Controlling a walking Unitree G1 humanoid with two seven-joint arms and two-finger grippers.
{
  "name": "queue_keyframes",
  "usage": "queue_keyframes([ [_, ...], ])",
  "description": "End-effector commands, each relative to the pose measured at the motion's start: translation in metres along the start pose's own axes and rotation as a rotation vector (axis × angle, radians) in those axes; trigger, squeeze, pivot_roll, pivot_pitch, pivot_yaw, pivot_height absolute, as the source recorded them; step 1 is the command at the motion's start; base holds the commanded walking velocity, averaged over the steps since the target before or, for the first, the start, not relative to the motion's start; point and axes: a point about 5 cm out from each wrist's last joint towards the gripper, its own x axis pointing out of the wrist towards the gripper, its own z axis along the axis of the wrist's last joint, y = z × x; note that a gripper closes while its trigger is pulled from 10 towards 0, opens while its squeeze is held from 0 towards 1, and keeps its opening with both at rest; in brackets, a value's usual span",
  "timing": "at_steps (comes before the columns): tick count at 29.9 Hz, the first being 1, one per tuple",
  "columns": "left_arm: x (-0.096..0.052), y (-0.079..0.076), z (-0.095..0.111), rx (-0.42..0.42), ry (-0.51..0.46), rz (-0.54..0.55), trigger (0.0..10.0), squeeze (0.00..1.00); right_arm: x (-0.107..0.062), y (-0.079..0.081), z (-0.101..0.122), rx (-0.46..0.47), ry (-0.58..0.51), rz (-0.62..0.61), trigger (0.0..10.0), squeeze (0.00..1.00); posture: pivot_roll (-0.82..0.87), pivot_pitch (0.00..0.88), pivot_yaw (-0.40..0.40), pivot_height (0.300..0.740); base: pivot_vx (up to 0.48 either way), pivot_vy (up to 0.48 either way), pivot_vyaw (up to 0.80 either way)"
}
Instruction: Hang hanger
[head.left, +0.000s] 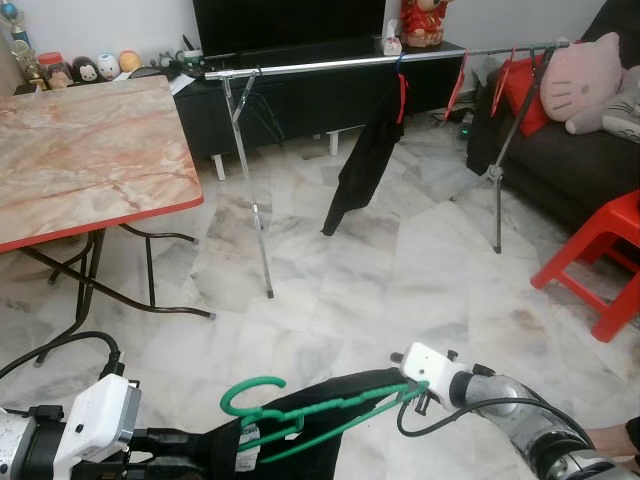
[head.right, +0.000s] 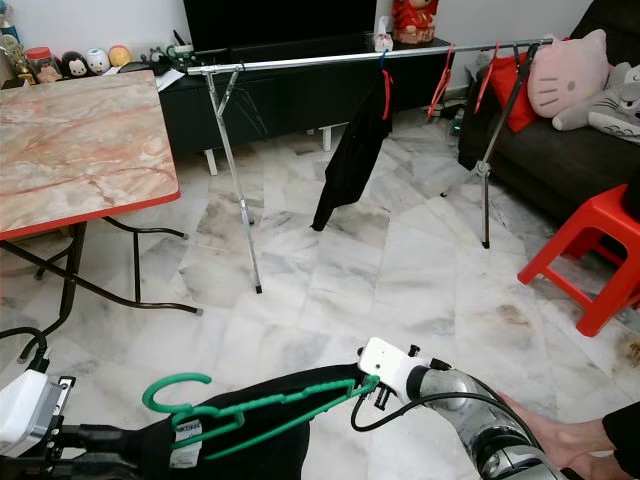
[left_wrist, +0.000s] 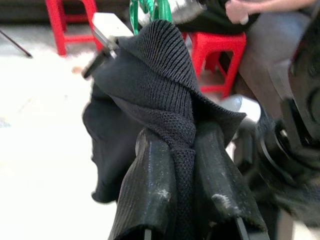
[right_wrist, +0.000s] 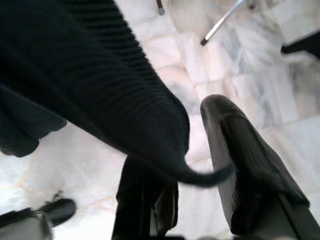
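Observation:
A green hanger (head.left: 300, 410) carries a black garment (head.left: 320, 440) and is held low in front of me, its hook (head.left: 250, 390) pointing up. My left gripper (left_wrist: 182, 150) is shut on a fold of the black garment (left_wrist: 150, 75). My right gripper (right_wrist: 192, 125) sits at the hanger's other end (head.left: 415, 388), fingers apart, with the garment's edge (right_wrist: 100, 75) draped over one finger. Across the room stands a silver clothes rail (head.left: 330, 65) with a black garment on a red hanger (head.left: 365, 160) and more red hangers (head.left: 457, 85).
A marble-top folding table (head.left: 80, 160) stands at my left. A red stool (head.left: 600, 250) and a dark sofa with plush toys (head.left: 590, 70) are at the right. A person's hand (head.right: 560, 440) is by my right arm. Open tiled floor leads to the rail.

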Motion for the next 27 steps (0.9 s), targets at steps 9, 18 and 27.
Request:
queue_keyframes([
  [9,0.003,0.012,0.020,0.049,-0.227,0.140,10.0,0.00,-0.007,0.014,-0.021,0.156,0.041,0.048,10.0,0.00,-0.01,0.000,0.013,0.732,0.000,0.000,0.00],
  [18,0.041,0.042,0.017,0.059,-0.356,0.459,10.0,0.00,0.012,0.029,0.000,0.252,-0.077,0.106,10.0,1.00,-0.01,0.000,0.013,0.732,0.000,0.000,0.00],
  [27,0.058,0.047,0.012,0.035,-0.349,0.525,10.0,0.00,0.015,0.033,0.008,0.386,-0.154,0.163,10.0,1.00,-0.01,0.000,0.019,0.732,0.000,0.000,0.00],
])
